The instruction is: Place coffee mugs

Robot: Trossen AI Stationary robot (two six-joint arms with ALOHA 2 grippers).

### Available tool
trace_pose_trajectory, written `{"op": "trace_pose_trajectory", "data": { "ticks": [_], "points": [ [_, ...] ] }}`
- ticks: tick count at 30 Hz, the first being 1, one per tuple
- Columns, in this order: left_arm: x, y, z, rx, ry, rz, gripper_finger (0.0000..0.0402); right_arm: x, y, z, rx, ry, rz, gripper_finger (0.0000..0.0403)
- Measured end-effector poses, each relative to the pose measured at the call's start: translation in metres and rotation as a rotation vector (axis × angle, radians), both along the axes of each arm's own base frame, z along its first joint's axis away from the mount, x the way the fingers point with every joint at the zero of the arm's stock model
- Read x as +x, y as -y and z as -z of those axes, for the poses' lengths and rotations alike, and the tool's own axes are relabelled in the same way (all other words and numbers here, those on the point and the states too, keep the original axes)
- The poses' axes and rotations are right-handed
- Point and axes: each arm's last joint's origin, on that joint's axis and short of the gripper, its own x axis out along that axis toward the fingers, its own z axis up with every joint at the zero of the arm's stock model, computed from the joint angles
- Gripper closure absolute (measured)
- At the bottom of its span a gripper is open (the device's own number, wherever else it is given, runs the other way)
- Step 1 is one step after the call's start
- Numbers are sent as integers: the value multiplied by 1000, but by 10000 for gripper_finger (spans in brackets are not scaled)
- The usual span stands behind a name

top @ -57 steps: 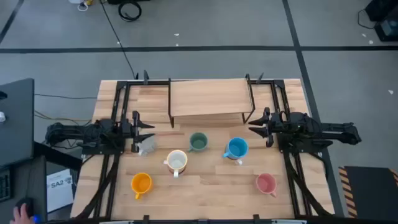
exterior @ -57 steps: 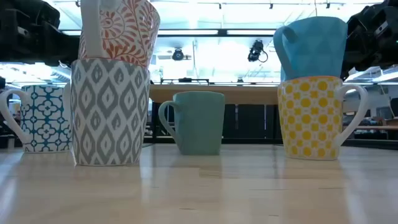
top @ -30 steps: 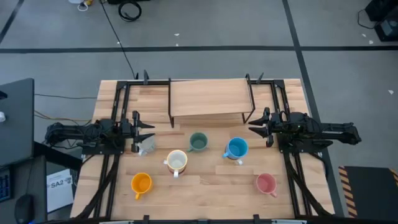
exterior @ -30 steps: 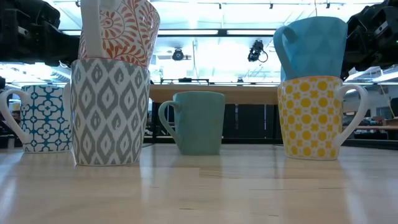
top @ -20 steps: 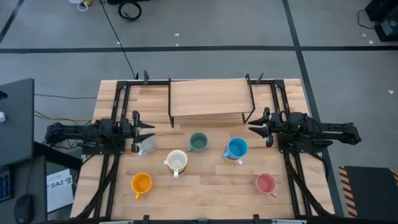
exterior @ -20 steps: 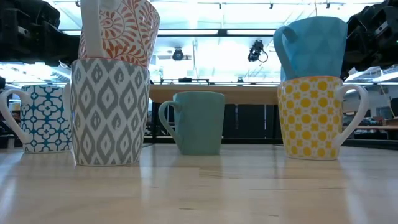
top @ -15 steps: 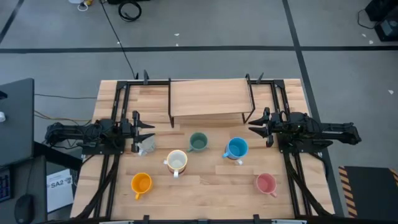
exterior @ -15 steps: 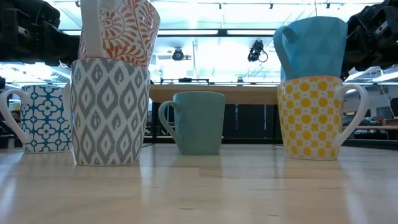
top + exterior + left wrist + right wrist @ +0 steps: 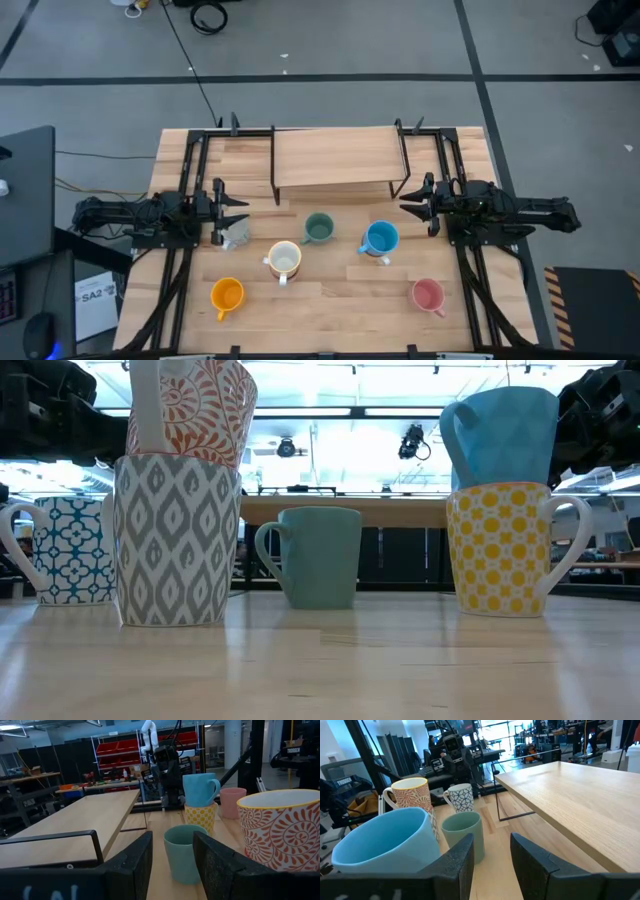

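Observation:
Several coffee mugs stand on their bases on the wooden table. A green mug is in the middle, and a bright blue mug is stacked on a yellow-dotted one. An orange-patterned mug sits in a grey-patterned one. A blue-patterned white mug stands by my left gripper. An orange mug and a pink mug stand nearer the front. My left gripper and right gripper are open at the table's sides, level, facing each other, touching nothing.
A raised wooden shelf on thin black metal legs spans the table's far middle, between the two arms. Black frame rails run along both sides of the table. Bare table lies along the front edge between the orange and pink mugs.

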Motion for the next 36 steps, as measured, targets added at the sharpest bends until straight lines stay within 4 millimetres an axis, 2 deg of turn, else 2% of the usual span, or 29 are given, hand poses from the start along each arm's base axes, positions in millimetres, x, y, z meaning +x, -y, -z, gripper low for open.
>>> {"op": "trace_pose_trajectory", "data": {
  "ticks": [22,29,36],
  "points": [
    [0,0,0,-2,0,0,253,0,0,-5,10,57,0,270],
    [0,0,0,-2,0,0,253,-3,0,-29,113,314,-20,270],
    [0,0,0,-3,0,0,253,-11,-3,-52,86,554,-114,270]
  ]
}}
